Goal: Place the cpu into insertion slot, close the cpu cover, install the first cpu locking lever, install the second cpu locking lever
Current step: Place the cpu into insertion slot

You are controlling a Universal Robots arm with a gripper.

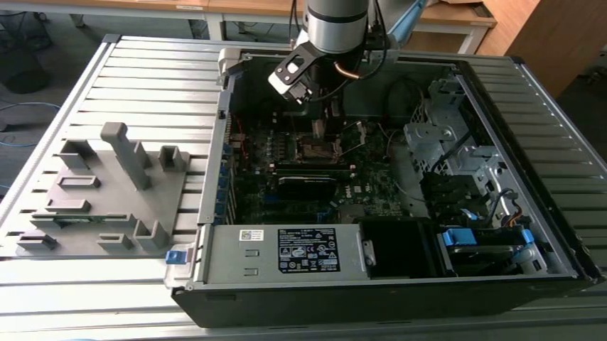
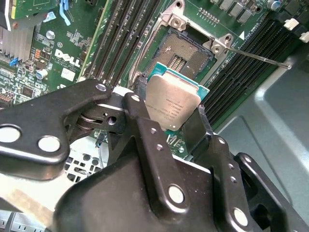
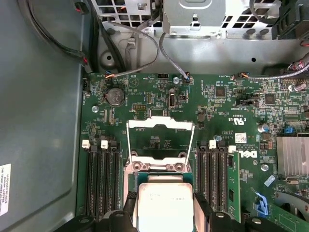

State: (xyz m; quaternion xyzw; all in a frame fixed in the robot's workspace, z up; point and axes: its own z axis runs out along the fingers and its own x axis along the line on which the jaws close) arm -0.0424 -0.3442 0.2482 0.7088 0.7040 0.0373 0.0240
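Black gripper fingers [image 2: 145, 130] fill the foreground of the second wrist view, and you see the gripper [image 2: 169, 108] closed on the cpu [image 2: 176, 99], one finger on each of two opposite edges, the chip tilted with its pale metal face toward the camera. Note that the cpu hangs just above the insertion slot [image 2: 186, 53] and is not seated in it: the dark contact field and silvery rim of the slot lie exposed beyond the chip's far edge. Observe in the first wrist view the cpu cover [image 3: 159, 122] swung up and open, standing past the slot, with green motherboard [image 3: 231, 101] visible through its square window. One thin locking lever [image 2: 260, 58] juts out free from the corner of the slot, unlatched, across the black memory slots [image 2: 241, 72]. Turn to the exterior view and you find the arm reaching down into the open computer case [image 1: 379, 284], which lies on a slatted metal table [image 1: 142, 71]; a grey fixture block [image 1: 104, 192] sits on that table toward the exterior view's left, well apart from the gripper.
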